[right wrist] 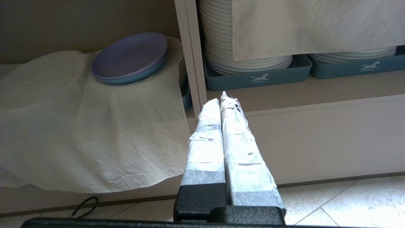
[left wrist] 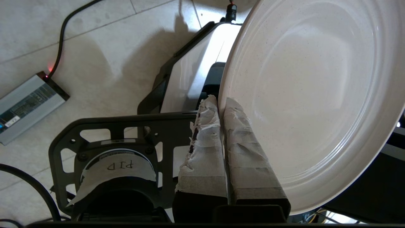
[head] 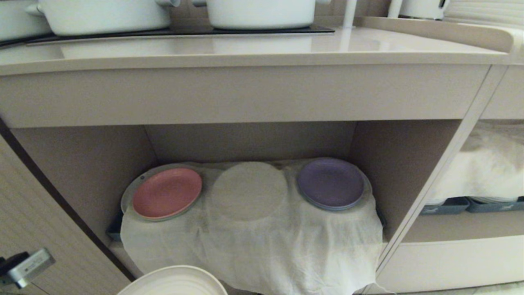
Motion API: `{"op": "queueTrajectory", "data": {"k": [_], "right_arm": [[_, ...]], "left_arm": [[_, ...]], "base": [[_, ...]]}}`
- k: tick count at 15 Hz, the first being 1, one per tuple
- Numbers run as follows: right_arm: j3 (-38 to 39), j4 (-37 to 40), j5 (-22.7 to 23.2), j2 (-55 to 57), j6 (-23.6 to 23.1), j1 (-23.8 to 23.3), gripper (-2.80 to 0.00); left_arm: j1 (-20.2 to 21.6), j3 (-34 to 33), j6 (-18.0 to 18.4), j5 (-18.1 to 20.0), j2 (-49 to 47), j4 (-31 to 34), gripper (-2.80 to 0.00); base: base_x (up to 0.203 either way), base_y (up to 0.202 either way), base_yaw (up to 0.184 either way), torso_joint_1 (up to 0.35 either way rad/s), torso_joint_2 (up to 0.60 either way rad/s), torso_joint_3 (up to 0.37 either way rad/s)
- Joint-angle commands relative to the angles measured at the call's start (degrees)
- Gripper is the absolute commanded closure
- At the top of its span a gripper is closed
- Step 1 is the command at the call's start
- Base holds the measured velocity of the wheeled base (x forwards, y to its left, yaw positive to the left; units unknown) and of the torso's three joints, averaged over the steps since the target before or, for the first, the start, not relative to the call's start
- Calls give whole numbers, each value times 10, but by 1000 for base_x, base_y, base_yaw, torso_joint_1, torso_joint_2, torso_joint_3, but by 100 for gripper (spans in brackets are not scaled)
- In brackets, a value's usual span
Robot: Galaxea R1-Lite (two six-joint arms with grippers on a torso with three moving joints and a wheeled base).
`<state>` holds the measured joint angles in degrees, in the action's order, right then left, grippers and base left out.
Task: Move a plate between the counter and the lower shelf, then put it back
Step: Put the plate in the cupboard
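The taped left gripper (left wrist: 221, 104) pinches the rim of the cream ridged plate (left wrist: 313, 95), cut off at six o'clock in the head view. On the lower shelf's wrinkled white cloth (head: 262, 250) sit a pink plate (head: 167, 193) at ten o'clock and a purple plate (head: 330, 183) at two. The right gripper (right wrist: 220, 101) hangs pressed together, empty.

I saw pale floor tiles (left wrist: 104, 47) below, glossy with daylight, a grey power brick (left wrist: 28, 106) and black cable (left wrist: 68, 23) lying on them. Beige cabinet panels (right wrist: 316, 139) rose ahead; blue-grey trays (right wrist: 258, 74) held stacked white dinner plates (right wrist: 221, 41).
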<state>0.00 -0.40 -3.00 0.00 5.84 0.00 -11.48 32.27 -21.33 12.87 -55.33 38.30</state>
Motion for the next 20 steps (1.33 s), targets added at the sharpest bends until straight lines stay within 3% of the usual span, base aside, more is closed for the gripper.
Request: {"op": "queueTrajectory", "data": {"k": [1,5,20], "right_arm": [[0,0,0,0,0,0,0],[0,0,0,0,0,0,0],[0,0,0,0,0,0,0]], "left_arm": [[1,-2,-3,3,-7,1,0],[1,-15,-29,19,-46,-91,0],[0,-6,-96,46,-256,-285,0]], "base": [[0,0,0,0,0,0],[0,0,0,0,0,0],[0,0,0,0,0,0]]}}
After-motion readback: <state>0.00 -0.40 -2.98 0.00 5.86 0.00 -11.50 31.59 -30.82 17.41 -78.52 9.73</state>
